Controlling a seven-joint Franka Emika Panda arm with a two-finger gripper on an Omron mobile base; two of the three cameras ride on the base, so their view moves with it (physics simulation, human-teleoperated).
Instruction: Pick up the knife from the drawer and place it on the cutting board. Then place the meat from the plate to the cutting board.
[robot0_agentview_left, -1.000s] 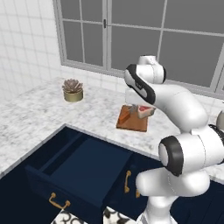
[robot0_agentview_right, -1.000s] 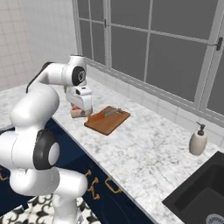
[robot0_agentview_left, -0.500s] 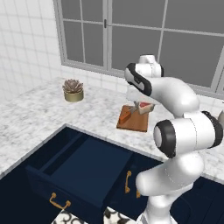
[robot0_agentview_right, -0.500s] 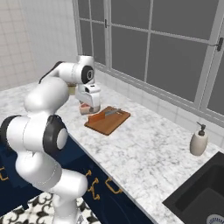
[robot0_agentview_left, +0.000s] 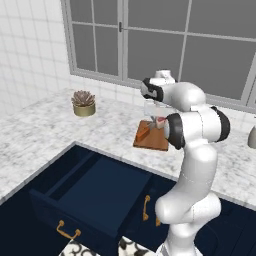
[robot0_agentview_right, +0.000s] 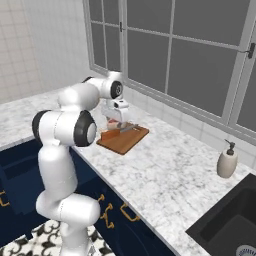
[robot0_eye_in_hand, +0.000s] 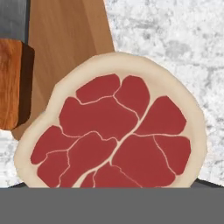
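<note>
The knife (robot0_agentview_right: 121, 131) lay on the cutting board (robot0_agentview_right: 123, 140), its long axis along the board's length, blade toward the window. My gripper (robot0_agentview_right: 116, 120) hung over the board's near end, jaws apart around the meat (robot0_eye_in_hand: 114, 127). My hand view showed the steak's marbling and fat rim; the base views showed the open drawer (robot0_agentview_left: 97, 194).

The marble counter (robot0_agentview_right: 165, 170) carries a board (robot0_agentview_right: 125, 139) near mid-depth, a plant (robot0_agentview_left: 83, 103) and soap bottle (robot0_agentview_right: 227, 160) toward its back edge.
</note>
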